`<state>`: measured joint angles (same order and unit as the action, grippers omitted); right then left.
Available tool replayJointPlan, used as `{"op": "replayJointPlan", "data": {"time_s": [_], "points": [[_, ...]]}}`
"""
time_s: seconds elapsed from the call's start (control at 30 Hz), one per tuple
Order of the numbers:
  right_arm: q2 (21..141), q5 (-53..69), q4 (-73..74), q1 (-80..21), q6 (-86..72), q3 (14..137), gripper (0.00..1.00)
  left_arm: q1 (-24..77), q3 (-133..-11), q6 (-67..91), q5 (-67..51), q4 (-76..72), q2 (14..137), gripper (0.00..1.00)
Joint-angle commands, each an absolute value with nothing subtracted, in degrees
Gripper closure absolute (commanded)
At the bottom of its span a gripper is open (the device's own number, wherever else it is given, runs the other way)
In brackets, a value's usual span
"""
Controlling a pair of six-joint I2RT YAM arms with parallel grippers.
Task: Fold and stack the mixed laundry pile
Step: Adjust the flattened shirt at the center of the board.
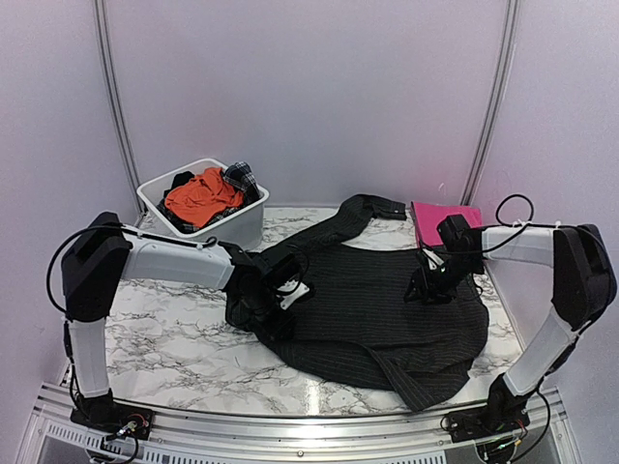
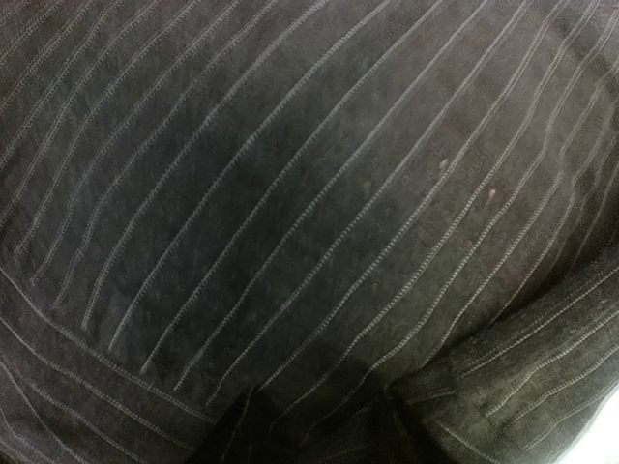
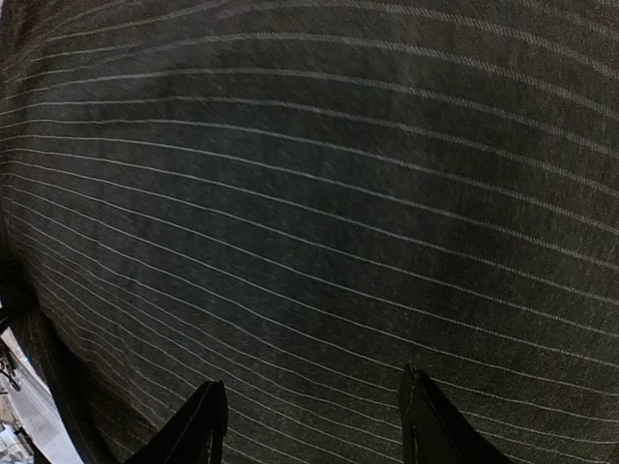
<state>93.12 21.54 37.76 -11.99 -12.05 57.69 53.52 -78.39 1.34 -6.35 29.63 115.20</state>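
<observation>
Marble desk (image 1: 164,329) is carrying the black shirt (image 1: 387,309), spread unfolded; pink cloth (image 1: 445,220) is lying folded behind, orange garment (image 1: 198,196) waiting in the tub (image 1: 247,227). Right gripper (image 3: 314,425) is holding its jaws apart, empty; left gripper (image 1: 282,295): cannot tell.

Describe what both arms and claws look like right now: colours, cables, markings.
Both arms match: the left arm and right arm have pale grey tube links between bulky black joint housings, with thin black cables looping alongside. The left claw is black with a white part; the right claw has two flat, dark, tapered prongs. No markings are legible.
</observation>
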Motion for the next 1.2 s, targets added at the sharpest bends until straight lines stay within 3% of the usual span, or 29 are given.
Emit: {"op": "replayJointPlan", "data": {"time_s": [0.0,0.37,0.43,0.53,0.6,0.9,1.17], "points": [[92.94,22.71,35.61,-11.64,-13.57,56.27,0.43,53.59,-70.19,1.31,-6.11,31.67,109.67,0.59],[83.34,31.86,36.67,-14.37,-19.94,43.02,0.41,55.63,-59.41,1.27,-9.26,35.23,96.36,0.57],[79.97,33.75,38.11,-14.41,-20.80,42.02,0.41,55.24,-61.17,1.74,-10.40,36.00,93.92,0.54],[76.60,30.18,39.96,-13.52,-20.06,45.45,0.41,52.01,-64.48,4.14,-10.30,35.06,91.20,0.38],[77.39,27.31,39.58,-12.08,-18.63,48.73,0.41,48.88,-67.06,5.79,-9.44,33.57,91.65,0.36],[91.61,23.76,31.40,-11.00,-16.09,56.80,0.44,40.26,-75.38,10.59,1.18,32.59,105.67,0.41],[91.28,23.63,32.05,-12.84,-17.73,49.06,0.46,40.37,-64.48,13.41,1.75,32.79,105.53,0.54]]}}
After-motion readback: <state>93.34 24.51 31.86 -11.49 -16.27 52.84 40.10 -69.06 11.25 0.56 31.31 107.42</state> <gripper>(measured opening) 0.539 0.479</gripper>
